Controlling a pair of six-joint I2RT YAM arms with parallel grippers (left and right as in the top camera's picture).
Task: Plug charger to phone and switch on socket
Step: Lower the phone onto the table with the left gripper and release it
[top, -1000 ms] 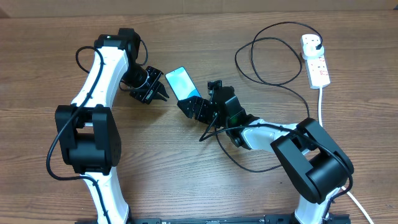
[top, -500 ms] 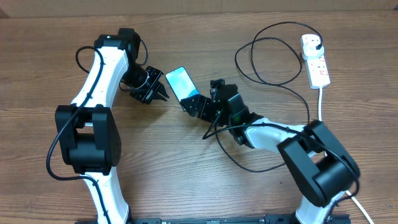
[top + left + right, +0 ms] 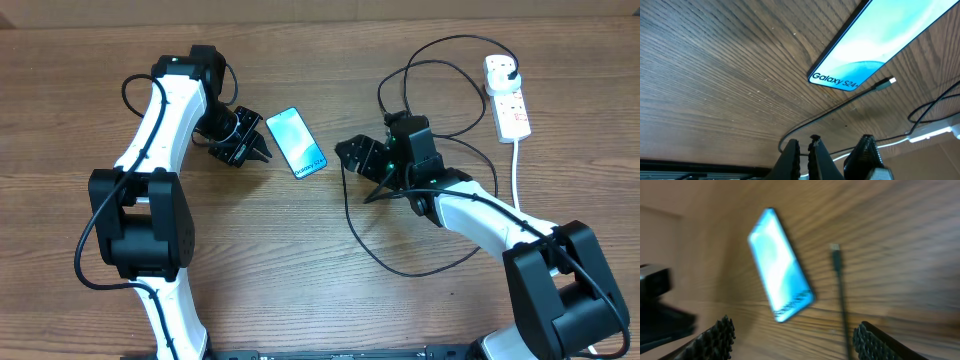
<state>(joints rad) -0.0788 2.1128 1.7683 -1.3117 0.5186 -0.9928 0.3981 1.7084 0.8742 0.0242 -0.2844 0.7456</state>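
Hovering with right claw [image 3: 347,155] spread and empty, left claw [image 3: 263,153] shut, I risk nudging the phone [image 3: 297,142] or fumbling the charger [image 3: 839,285], whose thin tip lies flat just beside it.

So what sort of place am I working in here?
Probably a robotics lab bench: a wood-grain table, two robot arms at it, and a phone and socket laid out.
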